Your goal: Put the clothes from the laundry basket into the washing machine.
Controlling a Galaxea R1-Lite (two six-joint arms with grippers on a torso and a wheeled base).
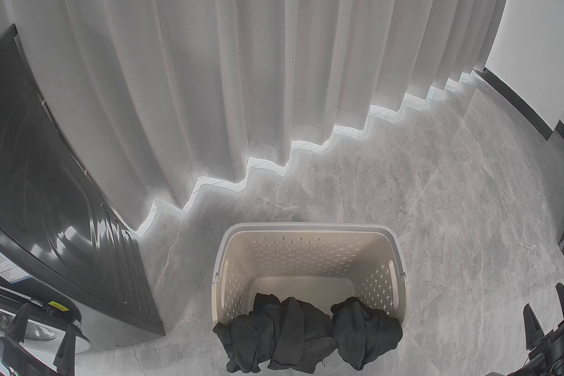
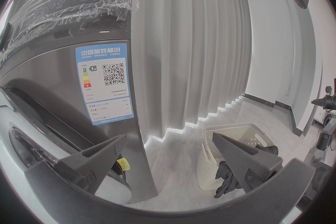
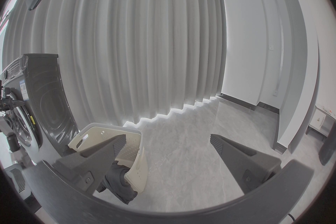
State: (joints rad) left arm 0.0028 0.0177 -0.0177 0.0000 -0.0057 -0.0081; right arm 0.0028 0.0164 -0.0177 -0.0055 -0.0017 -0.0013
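the dark clothes (image 1: 305,333) hang in two bundles over the near rim of the laundry basket (image 1: 305,227), a placing that likely keeps them easy to pinch from above; the basket's far floor looks bare, and its near floor is hidden behind the cloth; the left gripper (image 2: 168,135) hovers to the basket's left, jaws spread and empty; the right gripper (image 3: 167,136) hovers to the basket's right, likewise spread and empty, so i judge nothing is picked yet; the washing machine (image 1: 53,201) stands left of the basket; its door is cut off, so i cannot tell whether it is open; a pale curtain (image 1: 235,42) hangs beyond the basket.
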